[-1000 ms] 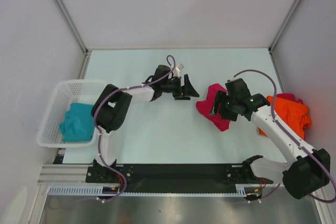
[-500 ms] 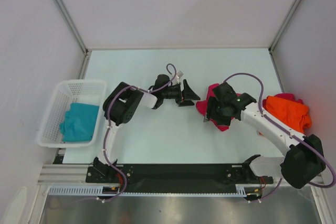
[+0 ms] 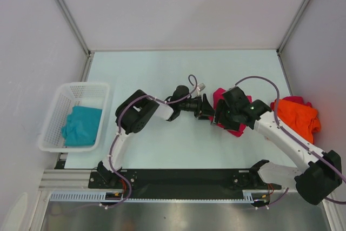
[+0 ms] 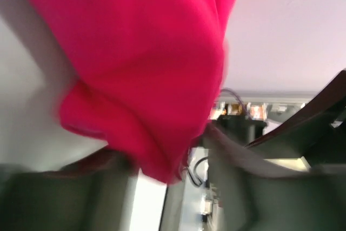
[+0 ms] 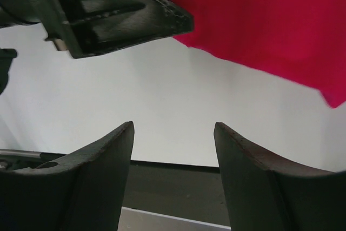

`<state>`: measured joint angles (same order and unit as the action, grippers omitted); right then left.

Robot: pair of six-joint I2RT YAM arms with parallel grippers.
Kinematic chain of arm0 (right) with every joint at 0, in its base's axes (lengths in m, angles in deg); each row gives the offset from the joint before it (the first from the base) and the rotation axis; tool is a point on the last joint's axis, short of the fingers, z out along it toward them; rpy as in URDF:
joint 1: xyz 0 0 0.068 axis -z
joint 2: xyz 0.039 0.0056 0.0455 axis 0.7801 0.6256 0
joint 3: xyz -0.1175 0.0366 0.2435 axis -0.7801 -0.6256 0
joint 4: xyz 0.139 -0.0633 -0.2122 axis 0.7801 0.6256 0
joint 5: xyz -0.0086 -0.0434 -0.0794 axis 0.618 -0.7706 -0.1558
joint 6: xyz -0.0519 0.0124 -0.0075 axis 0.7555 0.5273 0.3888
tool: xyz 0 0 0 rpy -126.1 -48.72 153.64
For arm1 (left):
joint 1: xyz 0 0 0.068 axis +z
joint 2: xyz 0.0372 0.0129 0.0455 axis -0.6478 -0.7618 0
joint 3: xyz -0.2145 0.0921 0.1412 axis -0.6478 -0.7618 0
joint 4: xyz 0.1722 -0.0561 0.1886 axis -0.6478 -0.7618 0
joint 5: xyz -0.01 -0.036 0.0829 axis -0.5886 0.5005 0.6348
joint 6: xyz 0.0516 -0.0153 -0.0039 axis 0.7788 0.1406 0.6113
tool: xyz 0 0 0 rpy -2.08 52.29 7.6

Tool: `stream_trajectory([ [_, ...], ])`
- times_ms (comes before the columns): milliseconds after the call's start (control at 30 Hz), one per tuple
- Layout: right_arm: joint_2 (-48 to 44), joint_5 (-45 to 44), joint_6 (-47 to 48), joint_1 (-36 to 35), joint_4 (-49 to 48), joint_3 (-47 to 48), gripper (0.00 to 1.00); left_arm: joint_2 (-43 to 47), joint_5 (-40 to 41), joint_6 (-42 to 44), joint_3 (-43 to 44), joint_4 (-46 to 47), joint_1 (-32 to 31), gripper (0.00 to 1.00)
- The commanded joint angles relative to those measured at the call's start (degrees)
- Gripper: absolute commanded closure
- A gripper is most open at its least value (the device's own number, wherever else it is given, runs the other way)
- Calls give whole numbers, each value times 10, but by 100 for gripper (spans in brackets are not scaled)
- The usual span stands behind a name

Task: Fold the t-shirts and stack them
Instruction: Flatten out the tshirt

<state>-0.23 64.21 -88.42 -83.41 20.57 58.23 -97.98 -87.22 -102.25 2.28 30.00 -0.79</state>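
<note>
crimson-pink t-shirt [image 4: 146,68], both grippers at its edge
your left gripper [image 3: 208,108] has moved right, jaws apart around a fold; right gripper [image 5: 173,133] jaws apart, empty.

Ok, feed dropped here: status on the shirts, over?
Left gripper open, pink shirt between its jaws. Right gripper open, empty. Orange shirt heaped far right, teal shirt in basket. Nothing blocking.

Black-jointed white arms [image 3: 285,137] — looping purple cables [image 3: 259,78].
</note>
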Motion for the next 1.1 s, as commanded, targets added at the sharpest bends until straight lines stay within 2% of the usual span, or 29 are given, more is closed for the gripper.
stream_trajectory([
  [0,-44,-18,-18,-3,20,-5,34,-8,-9,-22,12,46,-8,93],
  [33,-55,-22,-19,-3,23,-5,34,-7,-9,-34,9,47,-8,100],
  [100,-63,-25,-21,-3,33,-3,34,12,-7,-28,2,25,-7,100],
  [133,-72,-27,-23,-4,35,-1,34,24,-3,4,1,5,-7,100],
  [200,-80,-27,-29,-6,35,-2,34,71,9,59,19,-115,-7,100],
  [233,-84,-28,-32,-10,33,-2,34,88,30,124,31,-167,-7,100],
  [267,-90,-28,-35,-13,29,-4,34,104,42,156,46,-274,-7,100],
  [367,-98,-36,-47,-31,23,-6,34,159,90,245,109,-436,-7,100],
  [467,-102,-46,-57,-52,16,-6,34,207,108,276,151,-522,-7,100],
  [667,-102,-53,-67,-75,-6,-13,34,265,117,273,139,-546,-8,100],
  [1067,-95,-63,-78,-103,-27,-29,34,302,122,269,106,-559,-13,100],
])
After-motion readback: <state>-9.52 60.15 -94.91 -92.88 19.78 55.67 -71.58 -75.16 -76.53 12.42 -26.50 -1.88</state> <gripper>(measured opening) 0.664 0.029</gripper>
